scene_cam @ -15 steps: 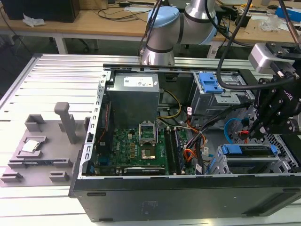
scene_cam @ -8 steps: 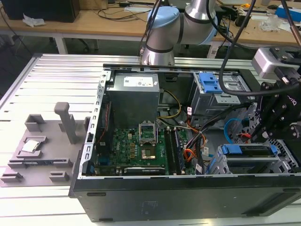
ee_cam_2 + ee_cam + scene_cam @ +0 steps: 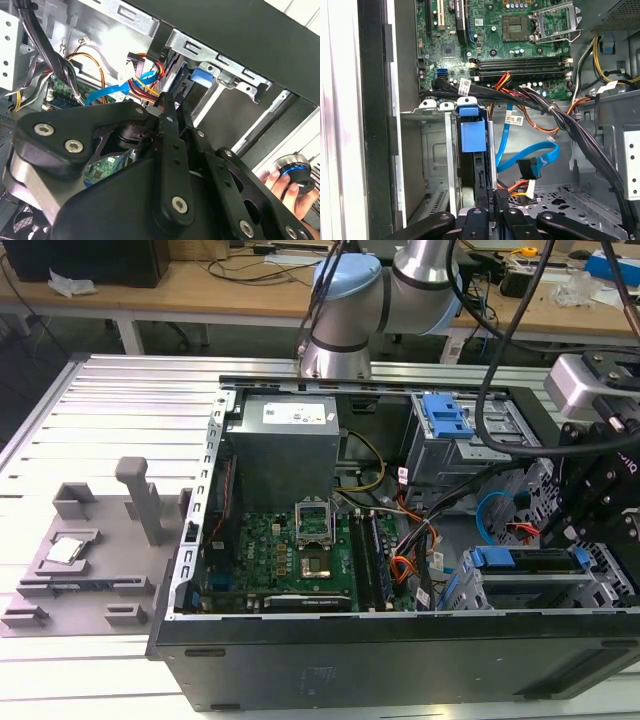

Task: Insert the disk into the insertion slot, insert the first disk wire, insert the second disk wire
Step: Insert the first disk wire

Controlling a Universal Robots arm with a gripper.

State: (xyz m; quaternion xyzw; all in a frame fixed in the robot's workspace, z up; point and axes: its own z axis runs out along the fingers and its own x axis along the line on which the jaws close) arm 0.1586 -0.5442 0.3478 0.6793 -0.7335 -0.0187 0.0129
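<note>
Disk [image 3: 528, 562] is lying in the insertion slot [image 3: 520, 595], low at the exterior view's right of the open computer case [image 3: 400, 650]. Its silver-grey body is showing inside the bright blue carrier.

In the first wrist view the carrier's blue tab is facing the motherboard [image 3: 495, 35]. Blue data cable [image 3: 540, 152] is hanging loose just beside the disk, its black plug free.

Gripper [image 3: 495, 196] is hovering at the disk's rear edge, fingers drawn nearly together with a small gap left. Cannot tell if it is touching.

Case is resting on a slotted aluminium table [image 3: 120, 400], beside a grey fixture [image 3: 90, 550]. Wooden benches [image 3: 200, 290] are standing behind. A person's hand [image 3: 280, 189] is gripping a round blue-ringed device [image 3: 292, 170].
</note>
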